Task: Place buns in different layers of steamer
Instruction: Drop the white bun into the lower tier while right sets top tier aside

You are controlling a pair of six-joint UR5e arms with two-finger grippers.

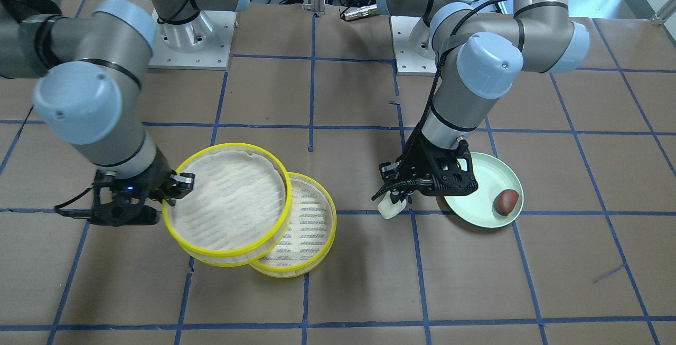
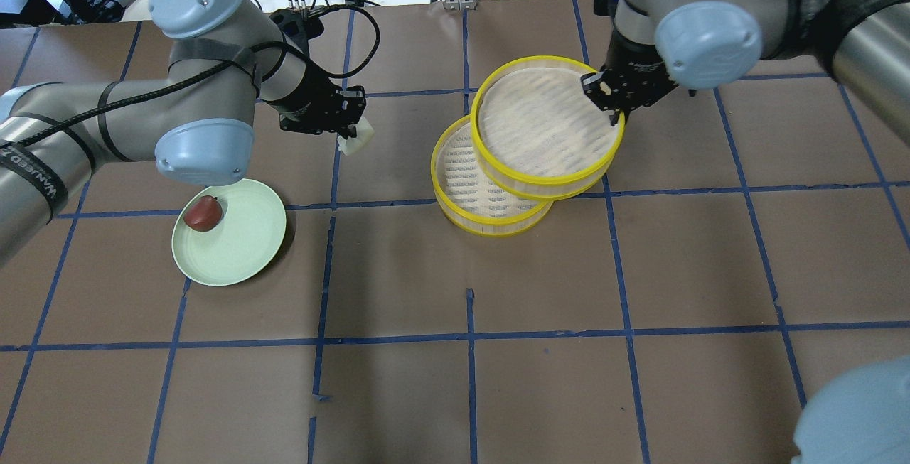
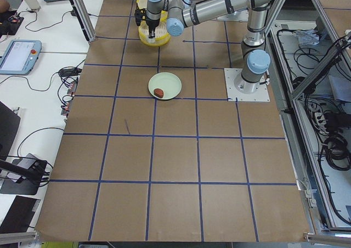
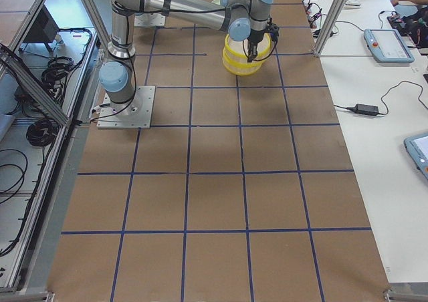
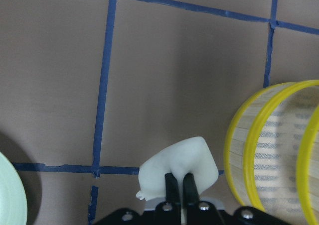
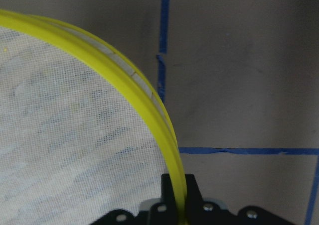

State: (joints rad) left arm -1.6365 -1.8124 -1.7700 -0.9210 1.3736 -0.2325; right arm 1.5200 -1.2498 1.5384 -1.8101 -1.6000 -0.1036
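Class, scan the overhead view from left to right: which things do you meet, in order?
Pale green plate carrying the brown bun → white bun in the left gripper → lower steamer tray → upper steamer tray, offset rightward over it → right gripper on its rim.

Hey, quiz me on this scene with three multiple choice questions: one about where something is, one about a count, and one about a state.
1. Where is the brown bun? A in a tray; B on the green plate; C in a gripper.
2. How many yellow-rimmed trays are there? A three; B one; C two.
3. What is the left gripper doing? A pinching the white bun; B hanging open; C gripping a tray rim.

Answers:
1 B, it lies near the plate's edge.
2 C, the upper tray sits offset over the lower tray.
3 A, it is shut on the bun, while the right gripper clamps the upper tray's rim.
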